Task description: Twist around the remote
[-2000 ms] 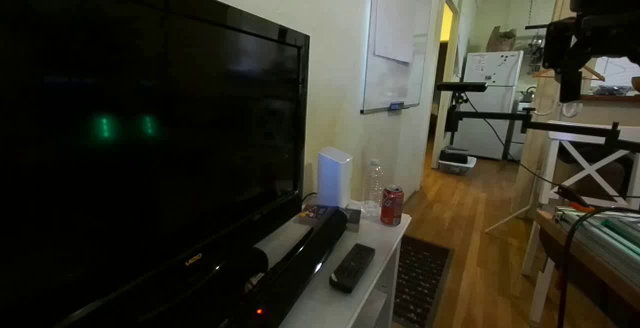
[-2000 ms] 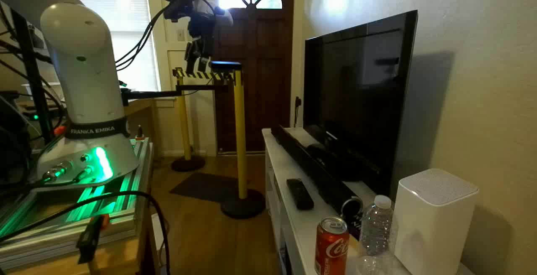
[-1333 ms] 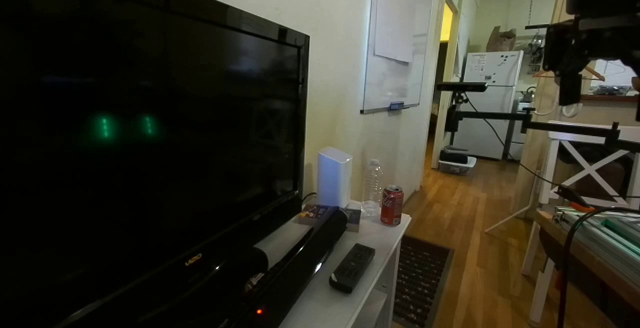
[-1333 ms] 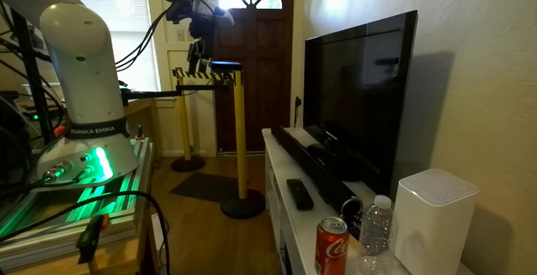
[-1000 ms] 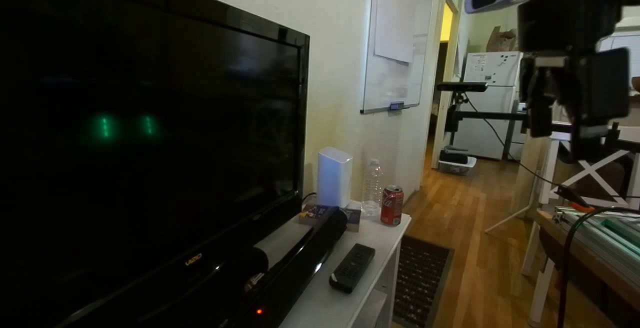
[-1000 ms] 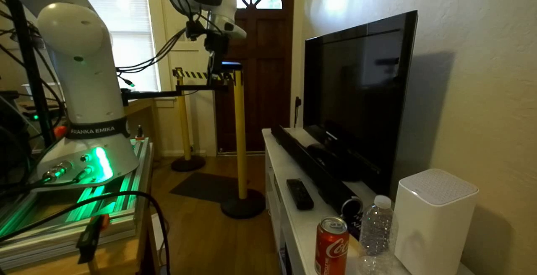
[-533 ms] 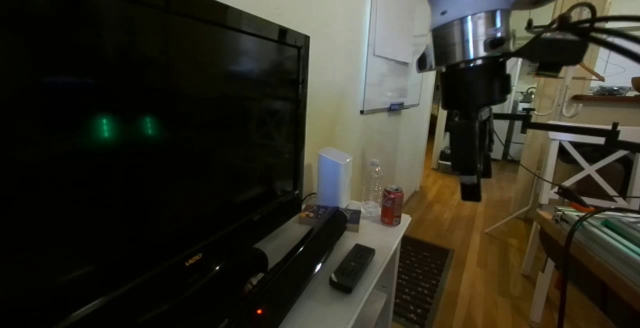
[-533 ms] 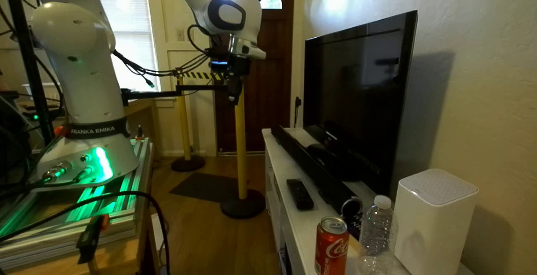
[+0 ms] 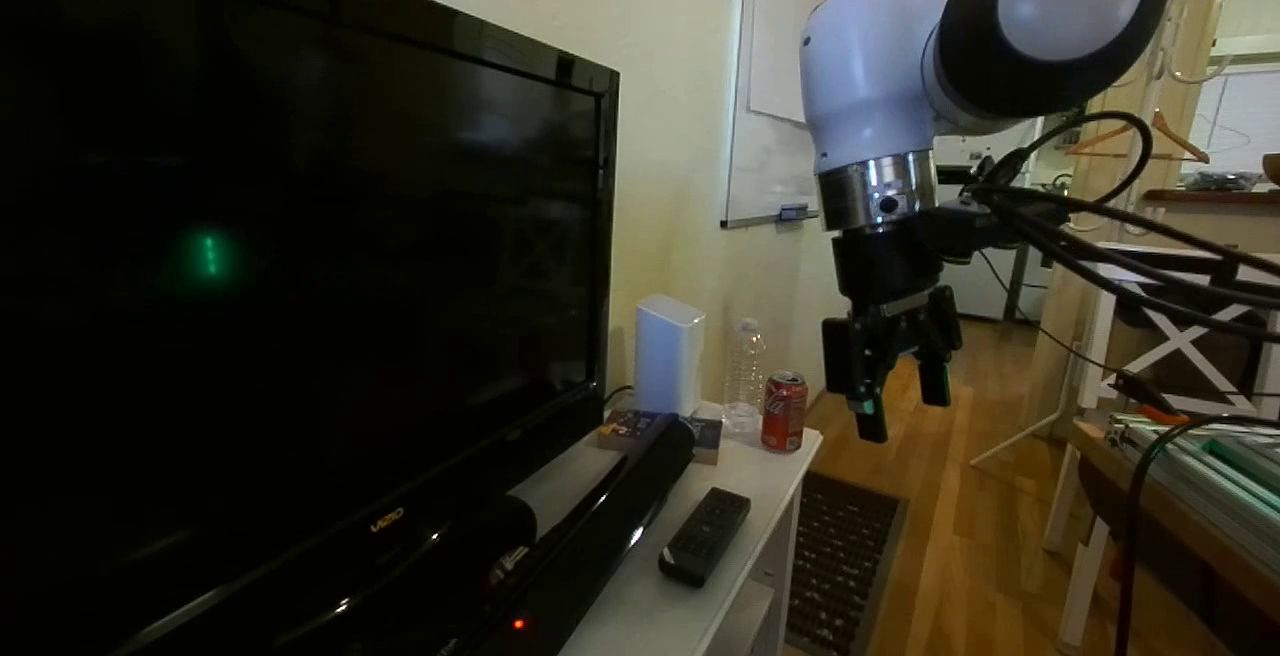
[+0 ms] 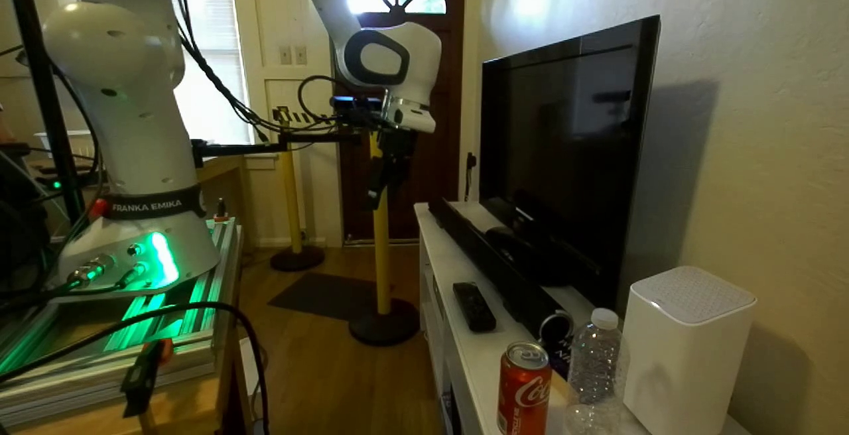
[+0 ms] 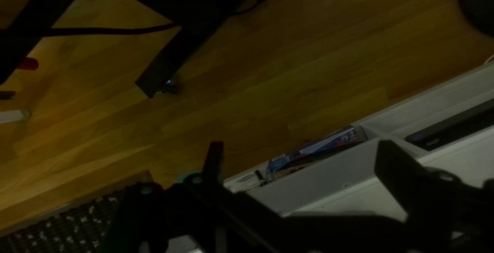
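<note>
The remote [image 9: 705,536], small, flat and black, lies on the white TV stand [image 9: 655,591] beside the long black soundbar. It also shows in an exterior view [image 10: 474,307], behind the red can and near the stand's front edge. It is out of view in the wrist view. My gripper [image 9: 905,404] hangs in the air with its fingers pointing down, above and in front of the stand, well apart from the remote. In the wrist view the gripper [image 11: 301,149] has its two fingers wide apart with nothing between them.
The soundbar [image 10: 504,269] and the large TV [image 10: 564,156] stand behind the remote. A red can [image 10: 524,388], a clear bottle [image 10: 595,355] and a white speaker [image 10: 690,349] stand at one end. A camera arm [image 9: 1130,254] and a yellow post [image 10: 381,256] are nearby.
My arm has swung from high up, lowered toward the TV stand and turned its wrist. The remote and the other things have not moved.
</note>
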